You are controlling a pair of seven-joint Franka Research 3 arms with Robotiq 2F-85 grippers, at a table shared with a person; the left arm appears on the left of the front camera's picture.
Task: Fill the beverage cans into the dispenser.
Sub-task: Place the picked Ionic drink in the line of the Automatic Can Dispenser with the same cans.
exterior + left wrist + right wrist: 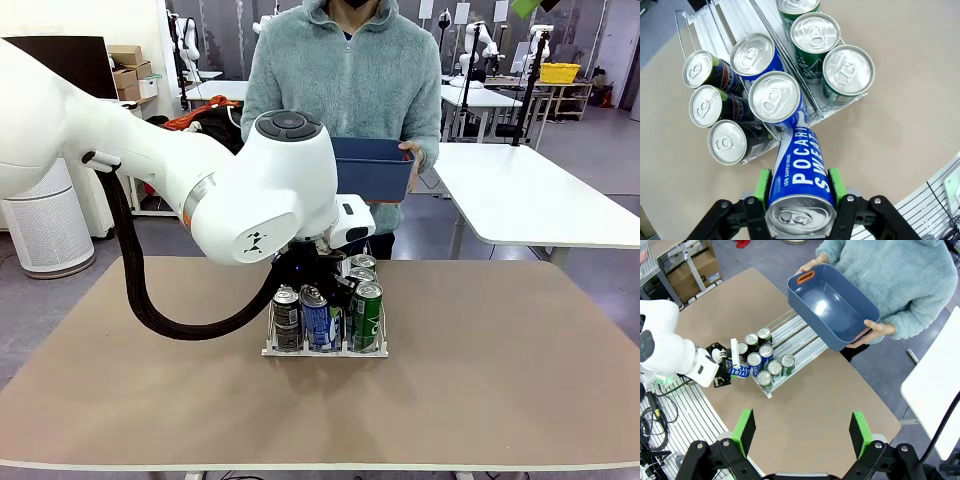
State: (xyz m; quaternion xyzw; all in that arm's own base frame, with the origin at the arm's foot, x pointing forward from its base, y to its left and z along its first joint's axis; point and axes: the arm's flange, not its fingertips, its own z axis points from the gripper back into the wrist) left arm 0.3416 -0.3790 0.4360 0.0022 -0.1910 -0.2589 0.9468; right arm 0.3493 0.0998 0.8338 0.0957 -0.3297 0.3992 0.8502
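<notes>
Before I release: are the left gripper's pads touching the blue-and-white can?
Touching. The left wrist view shows both green pads pressed against the sides of the blue-and-white can held in the left gripper.

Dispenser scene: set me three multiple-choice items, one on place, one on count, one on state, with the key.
1. Where is the dark blue bin?
A. On the table
B. In the person's hands, above the table's far side
C. In the right gripper

2. How many green cans stand in the dispenser?
A. One
B. Three
C. Five

3. What state is the left gripper in?
A. Open, holding nothing
B. Shut on a black can
C. Shut on the blue-and-white can

Key: B, both hands grip its ends; B, three silver tops stand in the green lane; C, green pads press the can's sides.
</notes>
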